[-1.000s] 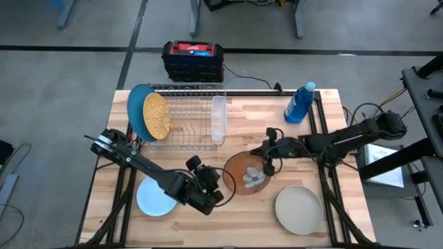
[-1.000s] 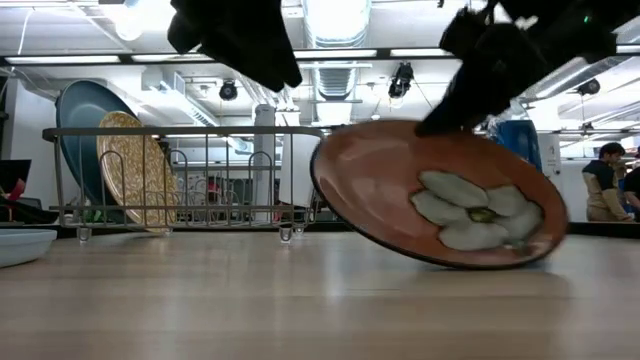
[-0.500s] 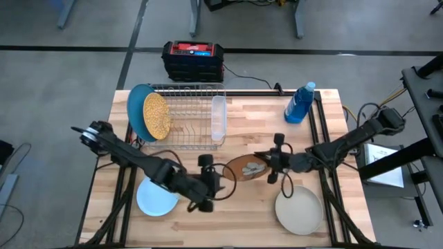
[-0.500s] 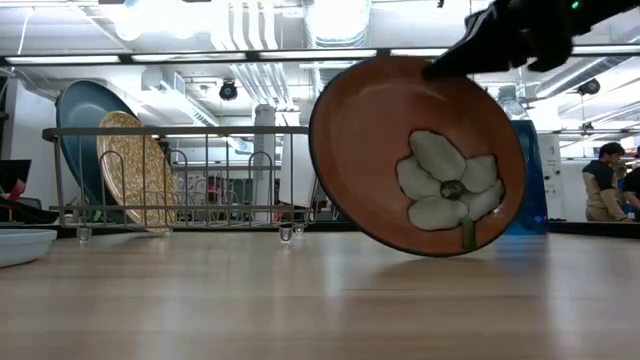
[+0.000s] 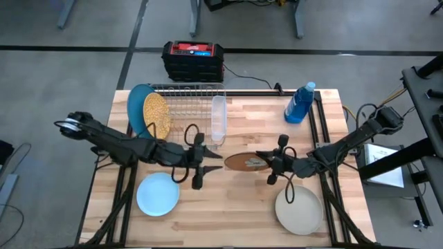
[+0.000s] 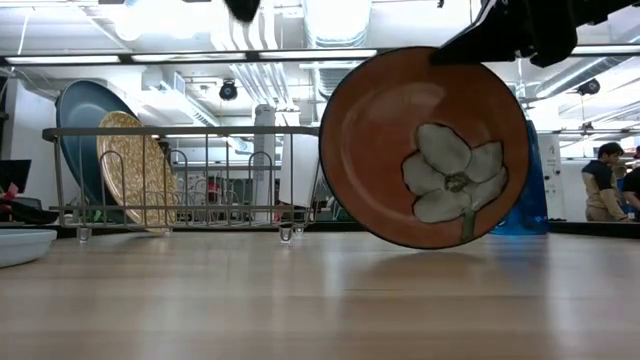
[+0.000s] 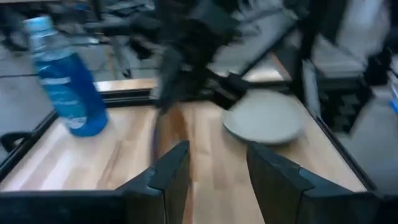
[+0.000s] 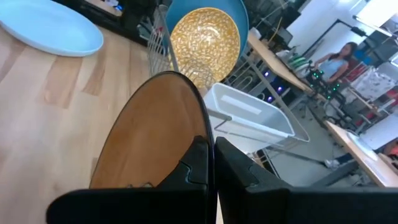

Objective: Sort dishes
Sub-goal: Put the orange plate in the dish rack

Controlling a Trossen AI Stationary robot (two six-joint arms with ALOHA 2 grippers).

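My right gripper (image 5: 261, 161) is shut on a rust-brown plate with a white flower (image 6: 425, 148), which stands on edge at mid-table and shows edge-on from above (image 5: 243, 162). My left gripper (image 5: 213, 161) is open and level just to the left of that plate, pointing at it and touching nothing. Its fingers (image 7: 168, 177) frame the plate's edge. In the wire rack (image 5: 187, 114) a large blue plate (image 5: 136, 111) and a gold speckled plate (image 5: 156, 115) stand on their rims. A pale blue plate (image 5: 158, 194) and a beige plate (image 5: 298, 209) lie flat on the table. My right gripper pinches the brown plate's rim (image 8: 200, 134) between its two fingers, one on each face. It holds the upper part of the rim (image 6: 478, 55) on the side toward the table's right. The fingers come in about level from the table's right. The plate hangs upright on edge, its lower rim just off the table.
A blue bottle (image 5: 299, 104) stands at the far right. A clear plastic container (image 5: 219, 119) sits at the rack's right end. A black-and-red box (image 5: 192, 59) lies on the floor beyond the far edge. A person (image 6: 603, 180) shows in the room behind.
My right gripper has rolled and risen. The brown plate, which leaned with its rim on the table, now stands upright on edge, off the wood. My left gripper has risen almost straight up and turned level, pointing at the plate.
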